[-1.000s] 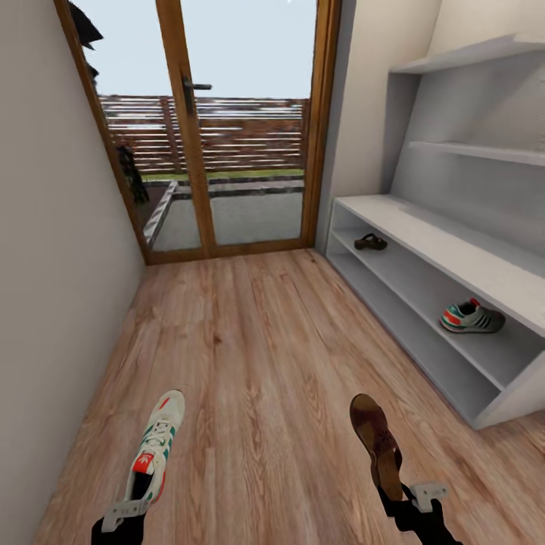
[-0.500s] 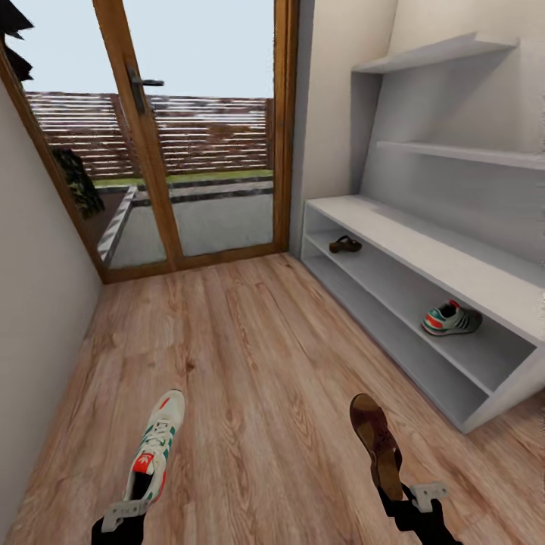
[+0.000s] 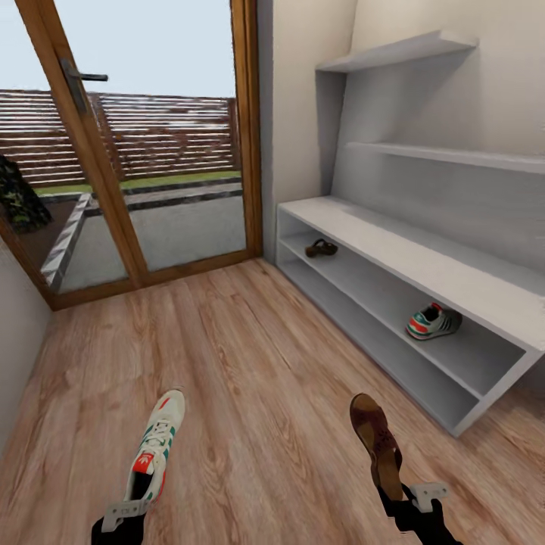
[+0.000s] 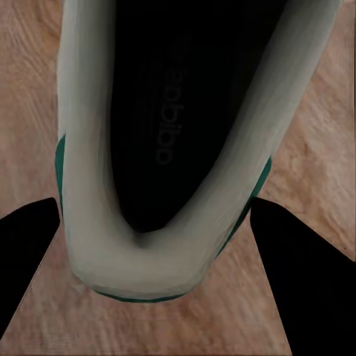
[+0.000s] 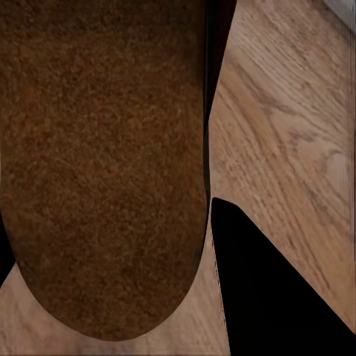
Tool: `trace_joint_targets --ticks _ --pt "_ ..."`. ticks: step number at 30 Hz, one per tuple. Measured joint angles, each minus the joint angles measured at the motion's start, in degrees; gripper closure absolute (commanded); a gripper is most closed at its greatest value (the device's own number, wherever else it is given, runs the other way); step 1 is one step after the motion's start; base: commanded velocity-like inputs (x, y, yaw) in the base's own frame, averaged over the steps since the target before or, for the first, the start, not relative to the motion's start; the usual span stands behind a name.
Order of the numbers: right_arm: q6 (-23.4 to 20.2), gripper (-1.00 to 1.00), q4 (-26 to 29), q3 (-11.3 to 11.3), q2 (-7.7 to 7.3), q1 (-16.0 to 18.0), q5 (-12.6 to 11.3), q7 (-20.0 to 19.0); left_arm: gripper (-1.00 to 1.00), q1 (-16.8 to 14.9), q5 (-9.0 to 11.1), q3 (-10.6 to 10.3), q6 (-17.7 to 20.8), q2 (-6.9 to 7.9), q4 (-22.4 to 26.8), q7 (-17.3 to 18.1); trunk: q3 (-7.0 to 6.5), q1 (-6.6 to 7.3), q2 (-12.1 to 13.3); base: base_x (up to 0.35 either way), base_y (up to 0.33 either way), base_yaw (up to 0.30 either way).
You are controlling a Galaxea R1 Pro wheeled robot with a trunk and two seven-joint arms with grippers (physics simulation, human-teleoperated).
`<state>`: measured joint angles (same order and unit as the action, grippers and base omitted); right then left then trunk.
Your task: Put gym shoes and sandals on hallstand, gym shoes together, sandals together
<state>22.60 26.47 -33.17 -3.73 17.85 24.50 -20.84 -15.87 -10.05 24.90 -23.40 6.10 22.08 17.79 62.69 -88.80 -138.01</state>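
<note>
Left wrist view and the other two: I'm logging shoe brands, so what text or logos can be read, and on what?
Probably "adidas": faint grey letters on the held gym shoe's dark insole, blurred.
Red tongue mark, head view: too small to read.
No text visible on the held sandal or the hallstand.

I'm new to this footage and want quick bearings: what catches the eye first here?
Two shoes held out low over the wood floor: a white gym shoe in the left tool and a brown sandal in the right tool. To the right, the grey shoe rack already holds another sandal at its far end and a sneaker nearer.
</note>
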Motion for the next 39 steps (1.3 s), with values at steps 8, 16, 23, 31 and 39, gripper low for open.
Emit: trace_joint_targets --ticks 8,16,23,31,39 --pt "0.0 1.00 0.0 0.0 -0.08 0.0 0.0 0.0 1.00 0.0 0.0 0.0 0.0 0.00 0.1 0.0 0.00 0.00 0.0 0.306 0.162 -0.266" --pt "0.0 1.00 0.0 0.0 -0.09 0.0 0.0 0.0 1.00 0.0 0.0 0.0 0.0 0.00 0.0 0.0 0.00 0.00 0.0 0.283 0.233 -0.266" --pt "0.0 1.00 0.0 0.0 -0.09 0.0 0.0 0.0 1.00 0.0 0.0 0.0 0.0 0.00 0.0 0.0 0.00 0.00 0.0 0.280 0.241 -0.266" --pt "0.0 1.00 0.0 0.0 -0.09 0.0 0.0 0.0 1.00 0.0 0.0 0.0 0.0 0.00 0.1 0.0 0.00 0.00 0.0 0.278 0.242 -0.266" --pt "0.0 1.00 0.0 0.0 -0.09 0.0 -0.1 0.0 1.00 0.0 0.0 0.0 0.0 0.00 0.0 0.0 0.00 -0.01 0.0 0.224 0.272 -0.266"
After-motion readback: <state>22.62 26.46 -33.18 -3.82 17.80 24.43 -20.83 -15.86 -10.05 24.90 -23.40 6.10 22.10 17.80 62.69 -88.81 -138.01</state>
